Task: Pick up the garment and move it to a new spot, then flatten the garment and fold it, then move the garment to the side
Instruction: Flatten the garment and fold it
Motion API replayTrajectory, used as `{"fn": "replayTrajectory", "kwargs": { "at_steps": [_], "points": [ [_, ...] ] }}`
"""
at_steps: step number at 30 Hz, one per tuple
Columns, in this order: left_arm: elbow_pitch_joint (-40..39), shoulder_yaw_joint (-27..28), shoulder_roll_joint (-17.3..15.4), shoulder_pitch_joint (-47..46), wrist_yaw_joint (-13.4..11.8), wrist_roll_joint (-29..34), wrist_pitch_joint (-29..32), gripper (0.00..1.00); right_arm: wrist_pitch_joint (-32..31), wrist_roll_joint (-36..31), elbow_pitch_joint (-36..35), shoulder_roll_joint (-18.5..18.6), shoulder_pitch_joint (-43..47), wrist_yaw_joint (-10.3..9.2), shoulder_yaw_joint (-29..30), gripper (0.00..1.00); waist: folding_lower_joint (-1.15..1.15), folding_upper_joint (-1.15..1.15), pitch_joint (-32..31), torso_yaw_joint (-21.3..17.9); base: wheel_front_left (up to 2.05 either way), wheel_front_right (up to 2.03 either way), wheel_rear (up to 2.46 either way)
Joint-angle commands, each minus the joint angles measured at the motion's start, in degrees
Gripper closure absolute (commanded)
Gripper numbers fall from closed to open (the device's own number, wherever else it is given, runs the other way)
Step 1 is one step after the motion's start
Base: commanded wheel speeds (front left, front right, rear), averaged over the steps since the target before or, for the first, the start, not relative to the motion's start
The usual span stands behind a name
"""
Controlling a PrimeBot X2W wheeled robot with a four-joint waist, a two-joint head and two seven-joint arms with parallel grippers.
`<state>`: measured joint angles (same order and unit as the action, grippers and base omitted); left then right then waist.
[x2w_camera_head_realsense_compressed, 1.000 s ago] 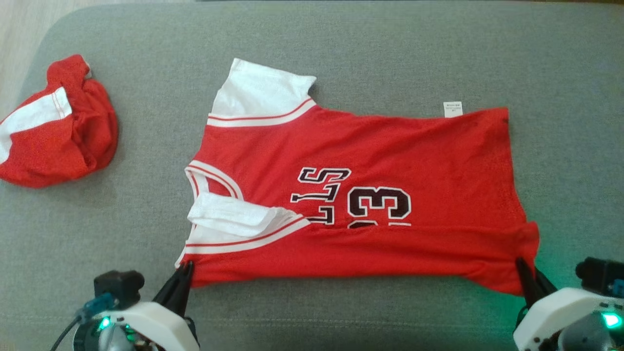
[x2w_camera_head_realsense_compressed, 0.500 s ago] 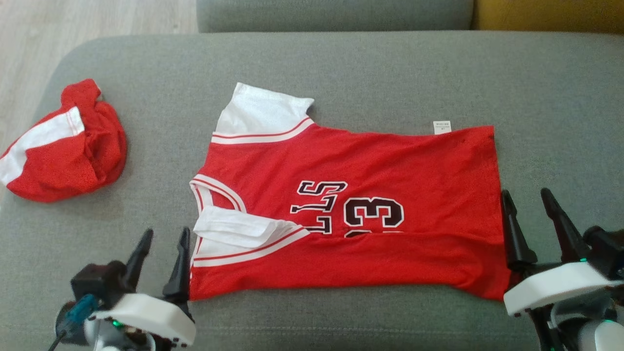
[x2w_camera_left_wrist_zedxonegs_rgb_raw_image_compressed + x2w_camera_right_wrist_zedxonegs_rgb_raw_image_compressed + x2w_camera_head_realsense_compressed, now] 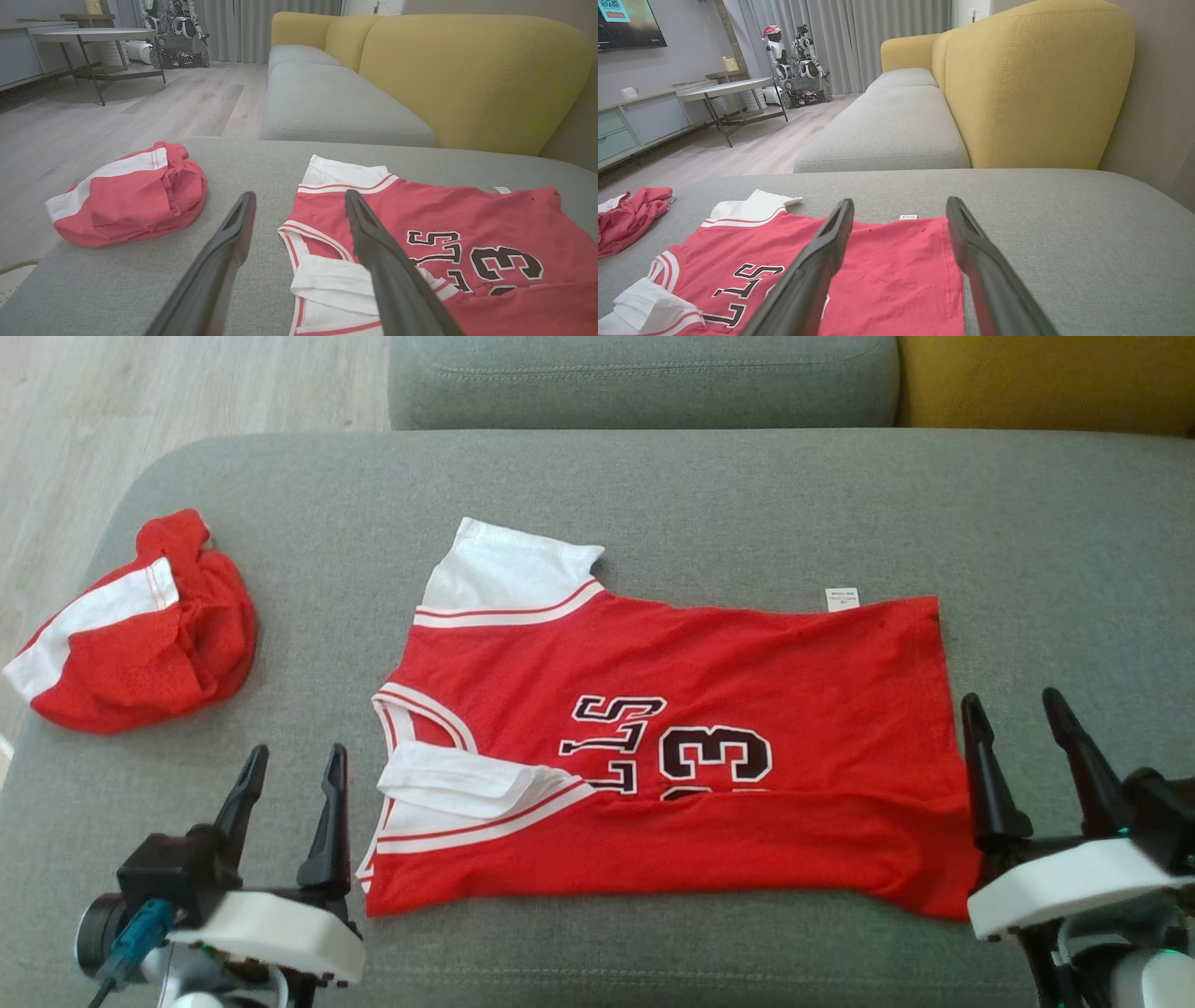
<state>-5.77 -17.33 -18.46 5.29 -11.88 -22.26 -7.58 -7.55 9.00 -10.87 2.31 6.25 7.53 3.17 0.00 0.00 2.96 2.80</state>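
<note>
While both arms wait at the near edge of the grey upholstered seat, the red mesh basketball jersey with white sleeves and black-and-white lettering lies spread across its middle. Its neck opening points toward the robot's left and its hem toward the right. The jersey's near long edge is doubled over onto the front and hides the lower part of the printed number. Its near white sleeve lies folded onto the chest beside the neck opening, while the far white sleeve sticks out flat on the cushion. A small white label pokes out from the far edge near the hem.

The left gripper stands just beside the near shoulder corner, its two dark fingers spread wide with nothing between them. In its wrist view one finger lies over bare cushion and the other over the neck trim. The right gripper is just as wide apart and empty, just beside the hem. Its inner finger seems to meet the near hem corner, though I cannot tell whether it touches the cloth.

A crumpled red and white garment lies well apart, toward the seat's left end. Beyond the seat are a yellow sofa back and a pale wooden floor.
</note>
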Motion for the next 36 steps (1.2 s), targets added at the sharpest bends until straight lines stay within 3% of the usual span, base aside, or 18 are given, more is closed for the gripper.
{"fn": "replayTrajectory", "kwargs": {
  "at_steps": [1, 7, 16, 27, 36],
  "points": [
    [-2.5, 2.5, -1.2, -2.3, -0.2, 0.3, -0.3, 0.00, 0.1, -0.1, -2.5, 0.6, -1.5, -0.04, -1.0, 0.00, 0.00, 0.00, 0.2, 0.1, 0.00, 0.00, 0.00],
    [-2.9, 2.4, -1.1, -5.5, 1.2, -0.6, -0.8, 0.00, 0.0, -0.1, -3.4, 0.6, -2.7, -0.04, -0.6, 0.00, 0.00, 0.00, 3.4, 0.2, 0.00, 0.00, 0.00],
    [2.7, 0.6, 0.6, -24.5, 7.2, -2.1, -0.2, 0.00, -0.4, -1.7, -6.4, 0.6, -8.0, -0.04, -0.4, 0.00, 0.00, 0.00, 14.1, -0.6, 0.00, 0.00, 0.00],
    [32.5, -2.7, 4.9, -52.5, 16.2, -3.6, 0.2, 0.00, 1.0, -2.0, -5.8, 0.6, -14.1, -0.04, -3.4, 0.00, 0.00, 0.00, 23.8, -4.7, 0.00, 0.00, 0.00],
    [54.6, -5.2, 4.6, -63.6, 19.2, -7.5, 1.6, 0.00, 2.5, -0.6, -3.4, 0.6, -15.6, -0.04, -4.5, 0.00, 0.00, 0.00, 26.5, -7.4, 0.00, 0.00, 0.00]
  ]
}}
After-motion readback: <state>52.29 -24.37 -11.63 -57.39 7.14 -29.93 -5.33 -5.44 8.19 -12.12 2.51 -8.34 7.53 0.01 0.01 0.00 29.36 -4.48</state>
